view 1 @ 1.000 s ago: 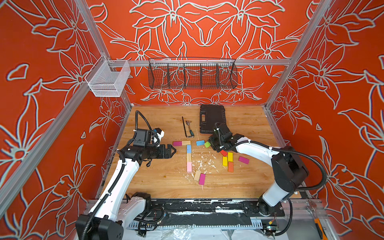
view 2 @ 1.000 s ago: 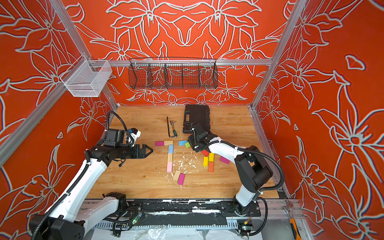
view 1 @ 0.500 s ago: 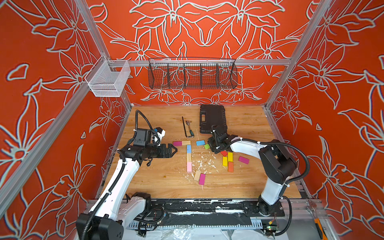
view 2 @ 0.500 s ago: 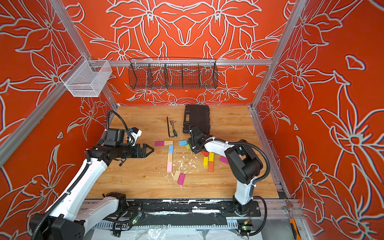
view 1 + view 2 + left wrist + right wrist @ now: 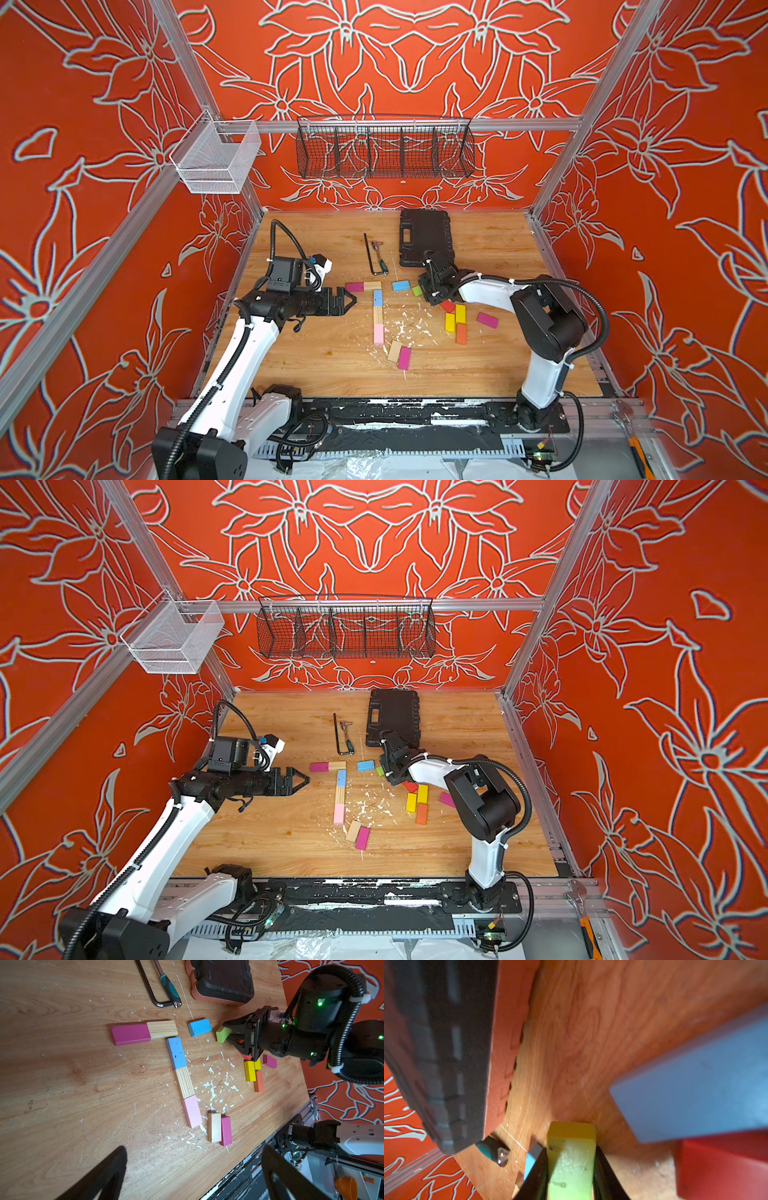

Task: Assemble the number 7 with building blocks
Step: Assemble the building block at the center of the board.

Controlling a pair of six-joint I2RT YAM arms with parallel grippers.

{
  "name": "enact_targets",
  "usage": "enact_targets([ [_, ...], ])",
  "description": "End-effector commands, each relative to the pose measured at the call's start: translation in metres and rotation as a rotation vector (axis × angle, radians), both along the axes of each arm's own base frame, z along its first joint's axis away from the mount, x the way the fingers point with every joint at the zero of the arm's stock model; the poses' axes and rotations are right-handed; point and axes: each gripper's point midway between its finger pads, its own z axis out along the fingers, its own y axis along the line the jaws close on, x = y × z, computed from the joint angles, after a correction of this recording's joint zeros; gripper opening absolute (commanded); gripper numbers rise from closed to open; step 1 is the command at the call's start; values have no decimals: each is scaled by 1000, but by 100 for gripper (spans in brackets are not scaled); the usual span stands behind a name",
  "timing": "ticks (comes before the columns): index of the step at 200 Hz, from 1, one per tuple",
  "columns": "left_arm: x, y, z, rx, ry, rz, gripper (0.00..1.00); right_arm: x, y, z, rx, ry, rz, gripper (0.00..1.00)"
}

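In both top views the right jaws pinch a green block (image 5: 417, 290) near the number 7 (image 5: 377, 309); the left jaws stand spread. The left wrist shows it tilted (image 5: 223, 1034); the right wrist, gripped across its width (image 5: 571, 1159): light, stiff, likely slick.

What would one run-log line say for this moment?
left pincer: open, empty | right pincer: shut on green block | number 7: looks complete

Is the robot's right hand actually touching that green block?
Touching. The right wrist view shows the right hand with a finger pressed flat against each side of the green block, no gap.
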Motion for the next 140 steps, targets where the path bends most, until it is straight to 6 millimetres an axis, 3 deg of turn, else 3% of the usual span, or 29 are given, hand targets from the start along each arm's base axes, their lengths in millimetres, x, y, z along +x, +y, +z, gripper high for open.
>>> enact_targets([
  [1,-1,-3,2,-13,-18,-25,98,11,-4,-5,18,5,-91,27],
  [46,-1,-4,1,-14,-12,-28,98,16,3,-13,47,4,-98,31],
  [76,-1,-4,0,-15,-10,-29,98,15,8,-14,81,0,-92,51],
  [96,-1,-4,0,-13,-7,-28,98,10,11,-8,99,-9,-82,71],
  [100,-1,-4,0,-13,-7,-27,98,9,10,-7,100,-13,-80,78],
  [103,-1,-4,0,-12,-8,-27,98,9,11,-5,102,-17,-77,92],
  [105,-1,-3,0,-12,-8,-26,98,8,10,-4,101,-17,-75,96],
  [140,-1,-3,-1,-9,-8,-26,98,-9,9,37,67,-101,30,97],
])
